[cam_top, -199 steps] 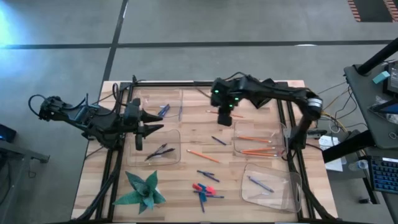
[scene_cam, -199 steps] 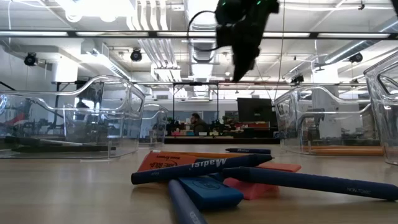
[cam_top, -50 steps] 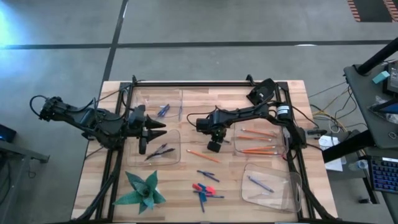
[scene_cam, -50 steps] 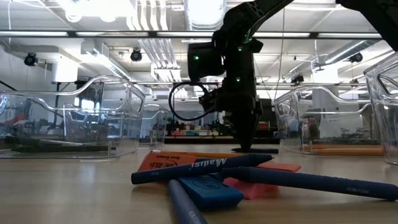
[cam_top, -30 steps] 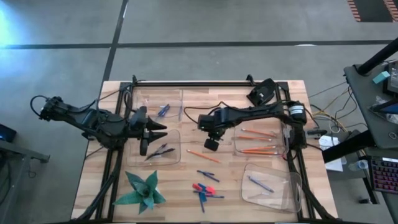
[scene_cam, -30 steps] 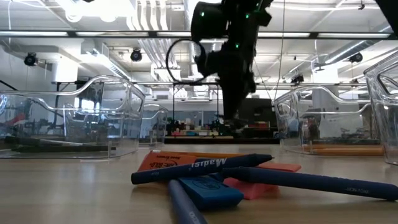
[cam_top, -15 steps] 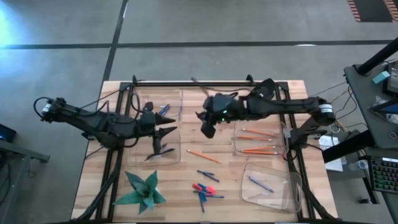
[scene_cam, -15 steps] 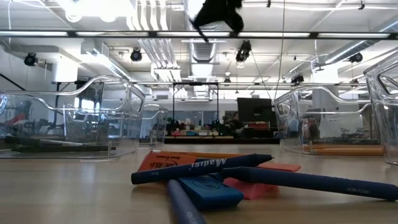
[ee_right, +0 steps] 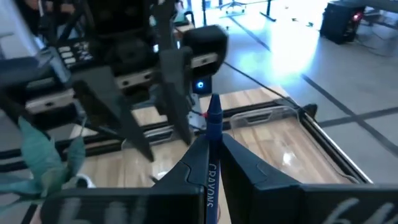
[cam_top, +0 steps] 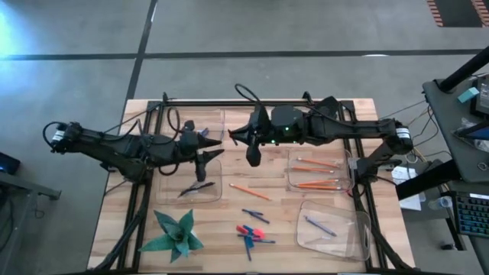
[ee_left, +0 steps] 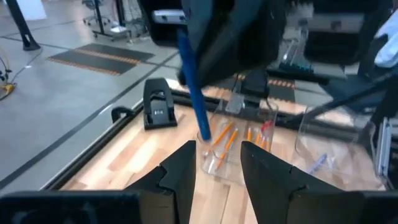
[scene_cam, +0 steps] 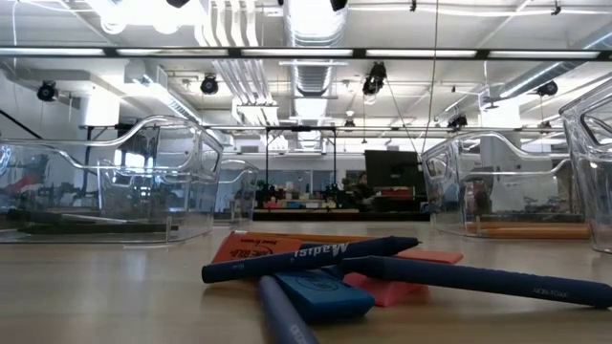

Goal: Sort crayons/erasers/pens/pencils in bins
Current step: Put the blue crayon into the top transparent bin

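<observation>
My right gripper point(cam_top: 239, 137) point(ee_right: 213, 140) hangs high over the table's far middle, pointing level toward the left, shut on a blue crayon point(ee_right: 213, 118). My left gripper point(cam_top: 219, 143) point(ee_left: 217, 149) faces it, open, above the far-left bin point(cam_top: 200, 126). The crayon is still short of the left fingertips. Orange pencils point(cam_top: 315, 173) lie in the right far bin point(cam_top: 341, 162). The erasers point(scene_cam: 320, 294) lie near the front among blue sticks. Neither gripper shows in the low view. My right gripper pinches the blue crayon's lettered end point(ee_right: 209, 180) between its two fingers. The crayon stands across the fingertips and sticks out above and below them. It is lifted clear of the table, nearly upright.
A loose orange pencil point(cam_top: 249, 192) and blue sticks point(cam_top: 255, 215) lie mid-table. Black pens sit in the near-left bin point(cam_top: 195, 186), and one blue pen in the near-right bin point(cam_top: 334, 227). A green paper plant point(cam_top: 176, 233) stands at the front left. Black rails point(cam_top: 141, 195) run along both sides.
My right gripper has risen from the table with the blue crayon toward the table's left and tipped from pointing down to level. My left gripper has gone toward the table's right, nearer the crayon.
</observation>
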### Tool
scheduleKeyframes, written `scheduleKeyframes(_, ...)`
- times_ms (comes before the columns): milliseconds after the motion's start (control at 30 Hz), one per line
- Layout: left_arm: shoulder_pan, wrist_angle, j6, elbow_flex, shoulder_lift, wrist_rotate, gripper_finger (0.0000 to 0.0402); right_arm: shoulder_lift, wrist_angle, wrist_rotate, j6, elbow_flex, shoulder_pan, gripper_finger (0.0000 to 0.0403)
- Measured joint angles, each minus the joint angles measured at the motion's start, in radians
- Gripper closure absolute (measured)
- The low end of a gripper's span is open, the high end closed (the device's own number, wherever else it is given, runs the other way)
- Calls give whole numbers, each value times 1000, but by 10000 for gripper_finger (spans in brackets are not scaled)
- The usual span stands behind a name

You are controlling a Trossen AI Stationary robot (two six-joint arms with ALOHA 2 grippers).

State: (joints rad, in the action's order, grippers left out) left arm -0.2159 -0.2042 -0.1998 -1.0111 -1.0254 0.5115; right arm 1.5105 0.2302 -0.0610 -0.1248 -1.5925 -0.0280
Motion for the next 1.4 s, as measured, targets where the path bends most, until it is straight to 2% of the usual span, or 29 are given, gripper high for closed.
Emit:
scheduleKeyframes(233, 2, 40, -1, -3, -27, -7, 287, -3, -4, 42, 17, -5, 2, 385)
scheduleKeyframes(500, 13, 94, -4, -5, -67, -74, 284, -3, -3, 71, 41, -5, 18, 385)
scheduleKeyframes(800, 14, 150, -30, -7, -91, -88, 225, -3, -4, 119, 61, -5, 31, 385)
scheduleKeyframes(967, 14, 251, -28, -7, -129, -92, 213, -3, -4, 116, 74, -5, 34, 385)
scheduleKeyframes(1233, 14, 282, -29, -13, -155, -95, 218, -3, -3, 118, 76, -5, 37, 385)
scheduleKeyframes(1400, 14, 280, -29, -19, -155, -96, 272, -3, 2, 117, 77, -5, 37, 385)
